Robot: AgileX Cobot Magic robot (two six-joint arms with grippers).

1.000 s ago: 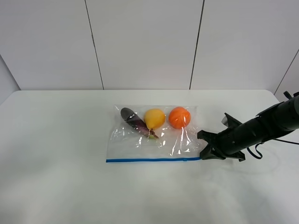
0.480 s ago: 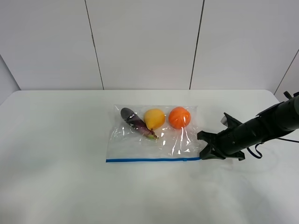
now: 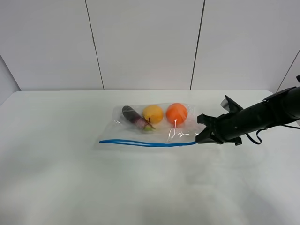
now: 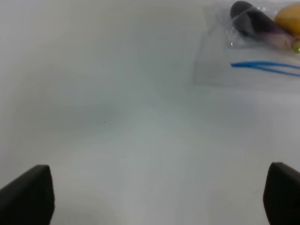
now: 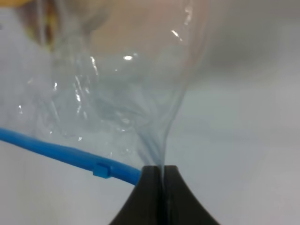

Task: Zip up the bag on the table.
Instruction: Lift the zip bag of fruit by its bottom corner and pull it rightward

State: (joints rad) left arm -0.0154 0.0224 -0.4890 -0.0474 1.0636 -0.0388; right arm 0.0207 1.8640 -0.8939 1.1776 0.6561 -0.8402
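My right claw (image 3: 200,137) pinches the blue-strip corner of the clear crinkly plastic zip bag (image 3: 159,131), lifting it off the counter | left claw (image 4: 159,201) wide (well off bag)

I log the bag (image 3: 159,129) as clear, its zip strip (image 3: 140,142) blue, the counter (image 3: 70,178) white. Contents: dark purple eggplant (image 3: 133,116), yellow fruit (image 3: 153,113), orange (image 3: 176,113). Right gripper (image 3: 202,136) black.

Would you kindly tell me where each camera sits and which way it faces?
Exterior high: mounted high, facing the wall, looking down on the table and bag; the right arm shows.
Left wrist: on the left arm, looking across the table to the bag's corner; its spread fingers show.
Right wrist: close on the bag, its shut fingers pinching the plastic.
Shared: both wrist views show the blue zip strip.
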